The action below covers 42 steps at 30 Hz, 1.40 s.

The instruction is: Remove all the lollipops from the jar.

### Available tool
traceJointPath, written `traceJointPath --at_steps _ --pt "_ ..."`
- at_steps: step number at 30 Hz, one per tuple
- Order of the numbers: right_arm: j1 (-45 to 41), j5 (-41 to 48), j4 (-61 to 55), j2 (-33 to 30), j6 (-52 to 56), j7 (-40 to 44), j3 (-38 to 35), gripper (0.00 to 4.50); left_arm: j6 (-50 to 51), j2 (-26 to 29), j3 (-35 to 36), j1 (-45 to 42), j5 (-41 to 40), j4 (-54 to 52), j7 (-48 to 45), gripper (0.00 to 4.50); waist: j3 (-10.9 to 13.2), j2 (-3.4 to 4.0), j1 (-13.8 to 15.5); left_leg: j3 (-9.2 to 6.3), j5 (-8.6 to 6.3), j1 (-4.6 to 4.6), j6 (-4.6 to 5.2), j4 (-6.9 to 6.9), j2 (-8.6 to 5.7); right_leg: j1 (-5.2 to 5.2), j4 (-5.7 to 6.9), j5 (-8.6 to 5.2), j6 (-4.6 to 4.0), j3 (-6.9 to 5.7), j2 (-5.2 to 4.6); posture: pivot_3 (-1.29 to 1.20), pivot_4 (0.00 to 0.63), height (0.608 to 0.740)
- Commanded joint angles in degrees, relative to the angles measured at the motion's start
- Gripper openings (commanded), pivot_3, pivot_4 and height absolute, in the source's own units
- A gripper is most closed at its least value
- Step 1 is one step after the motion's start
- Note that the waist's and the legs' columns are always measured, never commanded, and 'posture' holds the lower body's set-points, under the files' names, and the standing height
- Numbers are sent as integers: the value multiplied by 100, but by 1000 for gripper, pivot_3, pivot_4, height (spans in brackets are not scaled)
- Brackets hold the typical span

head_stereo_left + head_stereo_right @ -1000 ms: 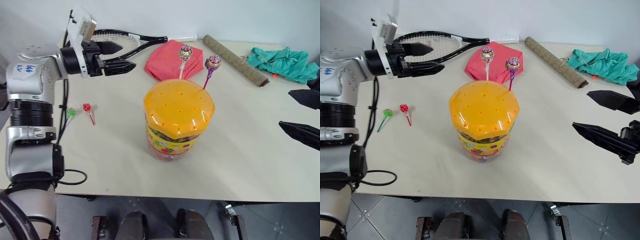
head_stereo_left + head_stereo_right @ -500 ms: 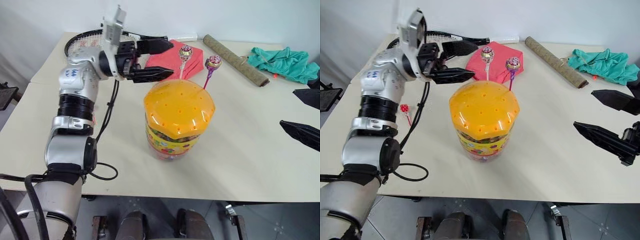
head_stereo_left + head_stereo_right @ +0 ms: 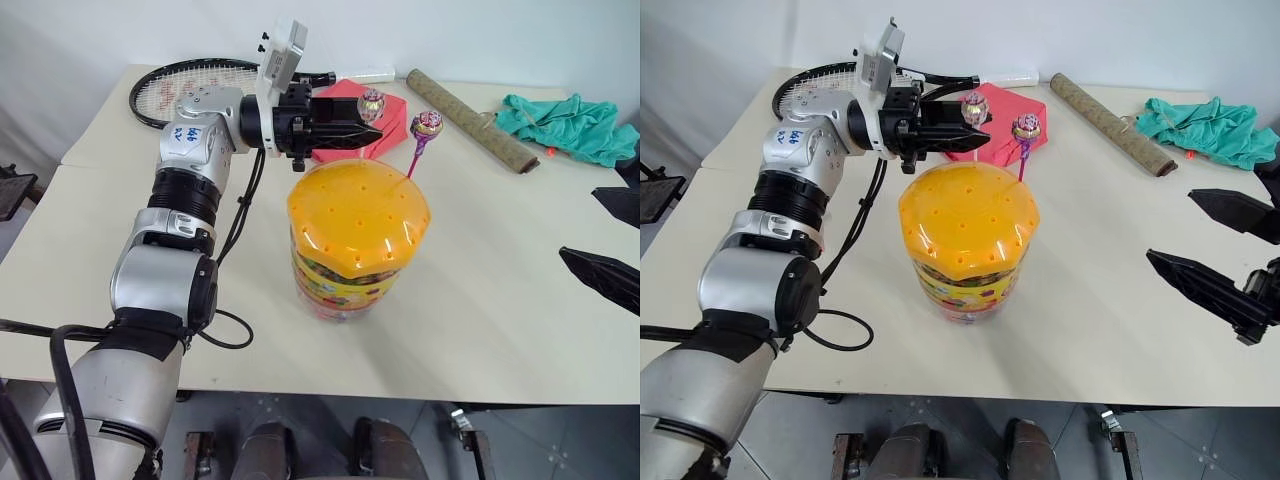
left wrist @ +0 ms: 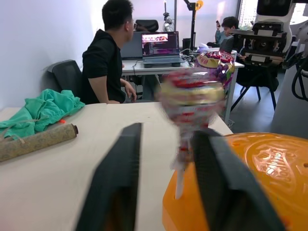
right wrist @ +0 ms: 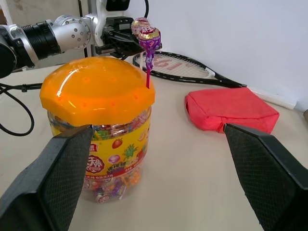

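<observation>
Right now the left gripper (image 3: 368, 132) is reaching in level from the robot's left, just above the back of the jar's (image 3: 345, 275) orange lid (image 3: 358, 215), and its two black fingers (image 4: 118, 192) are standing either side of the white stick (image 4: 179, 180) of the pink-and-white lollipop (image 3: 371, 104). In the left wrist view the jaws are sitting narrowed around that stick, one finger close to it and the other standing well clear, so they are not pinching it yet. The stick is standing nearly upright out of a hole in the lid, its long axis crossing the fingers roughly at a right angle, with the candy head above them. The purple lollipop (image 3: 426, 124) is standing in another hole just beyond, on the far side from this arm, leaning slightly. The right gripper (image 3: 1215, 250) is hanging well apart at the table's right side, jaws spread wide and holding nothing. Judging by this, the left arm is much the nearer, and a straight upward pull along the stick, once the jaws have closed on it, looks like what the next move is calling for.
</observation>
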Motion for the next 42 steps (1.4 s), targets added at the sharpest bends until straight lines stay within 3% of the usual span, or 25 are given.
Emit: traceJointPath --at_steps 1,2,6,11,19,25,32,41,42 --pt "-12 63 -32 32 -182 -60 -115 4500 382 17 256 -513 -172 -132 257 307 0 -1 0 -1 0 -1 0 0 0 0 0 0 0 -1 0 0 150 740" --pt "-15 61 -26 30 -194 -67 -99 4500 445 29 298 -560 -196 -156 292 30 0 0 1 -2 0 -3 0 1 0 -1 0 0 0 -2 0 0 150 740" --pt "-45 41 27 10 -257 -67 -9 4500 716 133 534 -822 -266 -280 673 30 0 0 -11 -3 0 -1 0 1 0 0 1 0 0 -1 0 0 150 740" --pt "-248 -3 214 -112 -284 3 234 4500 1384 554 704 -1025 -34 -478 1948 30 0 0 -24 -6 0 0 0 0 0 0 1 0 0 -1 0 0 150 740" --pt "-677 -201 648 -305 -357 288 776 4500 3602 1873 -167 -546 1115 -882 3178 30 0 0 -40 -4 0 3 0 -6 0 -2 2 0 0 0 2 0 150 740" --pt "-1169 -391 1060 -424 -424 540 1268 4500 5277 2912 -966 295 2005 -1321 3763 30 0 0 -42 -4 0 1 -1 -3 0 -3 2 0 0 -1 2 0 150 740" --pt "-1621 -614 1389 -416 -515 775 1759 4500 6264 3808 -1717 1186 2782 -1498 4319 30 2 -4 -34 -8 0 -4 -1 -1 1 -3 1 0 0 -5 1 0 150 740" --pt "-1868 -784 1558 -374 -544 960 1992 4500 7183 4322 -2355 1848 2704 -1739 4089 30 2 -5 6 -4 0 -2 -2 -2 2 -5 4 -1 -2 -3 1 0 150 740" --pt "-1872 -795 1559 -369 -545 966 1994 4500 7256 4325 -2321 1876 2635 -1776 4050 262 2 -5 16 -5 0 -2 -2 -1 2 -4 4 -1 -2 -4 1 0 150 740"
